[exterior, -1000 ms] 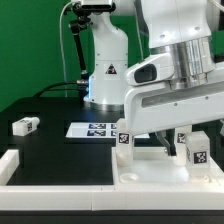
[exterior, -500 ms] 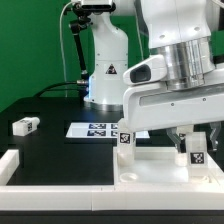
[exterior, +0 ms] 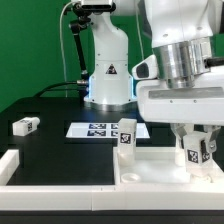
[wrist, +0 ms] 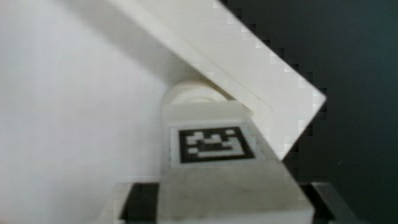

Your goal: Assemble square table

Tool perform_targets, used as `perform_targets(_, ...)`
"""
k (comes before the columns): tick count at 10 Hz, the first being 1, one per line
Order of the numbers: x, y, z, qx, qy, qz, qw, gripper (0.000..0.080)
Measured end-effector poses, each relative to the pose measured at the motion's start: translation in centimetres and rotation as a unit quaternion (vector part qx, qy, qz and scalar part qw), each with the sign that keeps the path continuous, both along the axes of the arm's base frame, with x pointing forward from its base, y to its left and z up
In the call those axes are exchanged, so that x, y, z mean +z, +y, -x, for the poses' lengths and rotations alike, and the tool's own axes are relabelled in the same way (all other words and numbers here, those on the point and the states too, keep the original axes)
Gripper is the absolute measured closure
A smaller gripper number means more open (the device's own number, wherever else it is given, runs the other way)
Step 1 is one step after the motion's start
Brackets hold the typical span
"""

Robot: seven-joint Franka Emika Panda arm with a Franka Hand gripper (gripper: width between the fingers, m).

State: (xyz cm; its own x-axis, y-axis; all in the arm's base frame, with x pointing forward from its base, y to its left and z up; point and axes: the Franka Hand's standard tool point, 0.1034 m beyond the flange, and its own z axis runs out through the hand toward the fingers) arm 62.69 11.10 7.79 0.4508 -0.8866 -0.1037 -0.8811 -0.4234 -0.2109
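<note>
My gripper [exterior: 197, 150] is shut on a white leg block [exterior: 196, 152] with a black-and-white tag, at the right side of the square table top [exterior: 150, 168]. The block stands upright on or just above the top; contact is hidden. A second leg block [exterior: 127, 135] stands upright at the top's far left corner. A third leg block [exterior: 25, 125] lies loose on the black table at the exterior view's left. In the wrist view the held leg block [wrist: 214, 140] fills the space between my dark fingers [wrist: 146, 202], beside the top's raised rim [wrist: 240, 75].
The marker board [exterior: 92, 128] lies flat behind the top. A long white border rail [exterior: 60, 172] runs along the front edge, with a raised end [exterior: 8, 160] at the left. The white robot base [exterior: 108, 75] stands at the back.
The jaws have closed on the leg block at the right. The arm's body has shifted toward the exterior view's right, uncovering more of the second leg block.
</note>
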Motion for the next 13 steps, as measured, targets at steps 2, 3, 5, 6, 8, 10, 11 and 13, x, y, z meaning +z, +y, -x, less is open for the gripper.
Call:
perform_targets(2, 0.0, 1.1, 0.2, -0.097, 0.023, -0.017, 0.995, 0.0508)
perform_targets(3, 0.0, 1.3, 0.2, -0.131, 0.028, -0.022, 0.991, 0.0508)
perform_targets(5, 0.0, 1.8, 0.3, -0.187, 0.04, -0.035, 0.981, 0.0508)
perform_targets(6, 0.0, 1.8, 0.3, -0.178, 0.038, -0.033, 0.983, 0.0508)
perform_targets(8, -0.1, 1.8, 0.4, -0.106, 0.023, -0.017, 0.994, 0.0417)
perform_targets(10, 0.1, 2.0, 0.2, 0.071, -0.002, 0.025, 0.997, 0.0178)
perform_targets(11, 0.0, 2.0, 0.3, 0.091, -0.005, 0.026, 0.995, 0.0155)
perform_targets(13, 0.0, 1.9, 0.3, 0.161, -0.017, 0.036, 0.986, 0.0155)
